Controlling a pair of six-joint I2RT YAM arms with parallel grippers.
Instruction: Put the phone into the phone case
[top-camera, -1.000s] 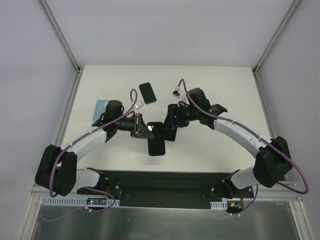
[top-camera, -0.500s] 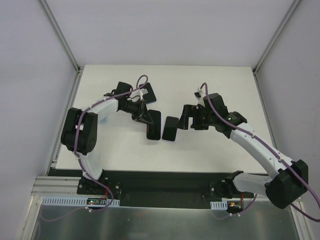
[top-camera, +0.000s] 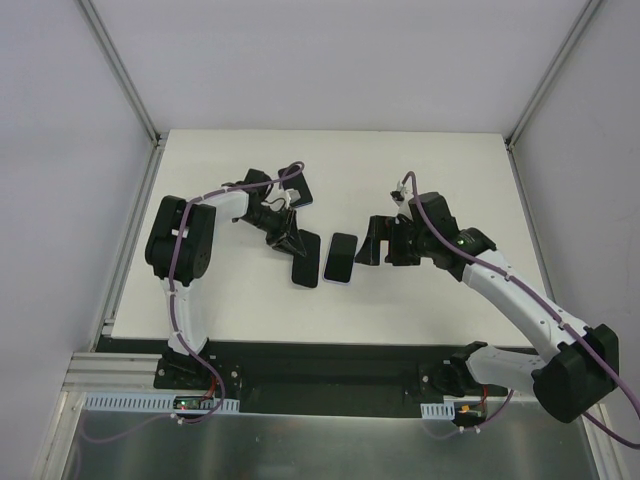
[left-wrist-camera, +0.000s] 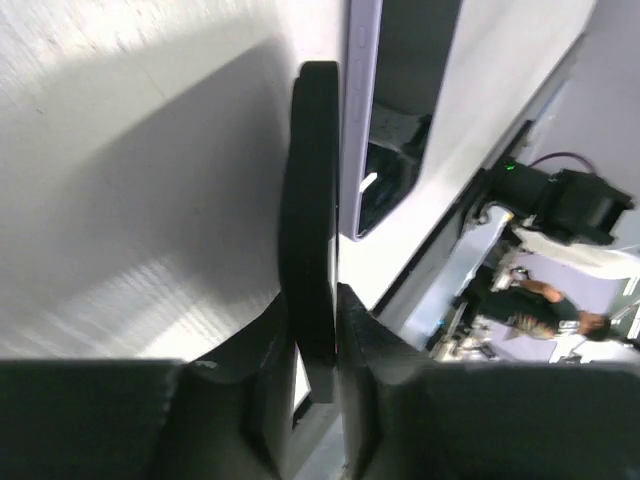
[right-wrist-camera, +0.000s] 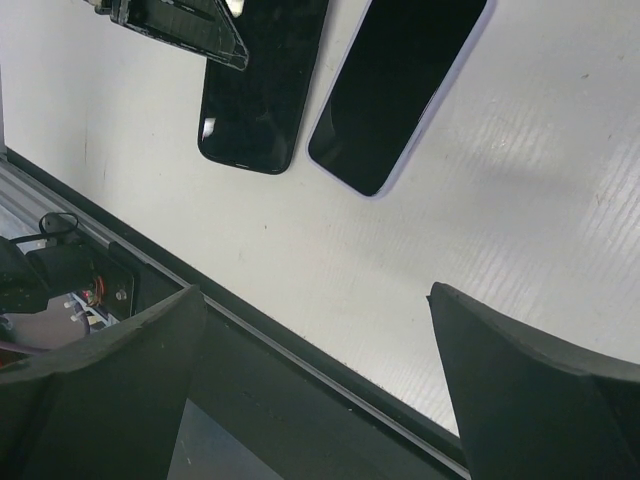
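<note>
The phone (top-camera: 340, 258) lies flat, screen up, in the middle of the top view on the white table (top-camera: 450, 160). The black phone case (top-camera: 305, 266) lies just beside it on the left. The left gripper (top-camera: 291, 243) is clamped on the middle of the case's left long side. The right gripper (top-camera: 377, 246), right of the phone, has its jaws wide apart and holds nothing. I think it should take the phone by its long sides, set it over the case and push gently. The left fingers on the case may block that side. A black rail (top-camera: 330, 365) runs along the bottom, well apart.
</note>
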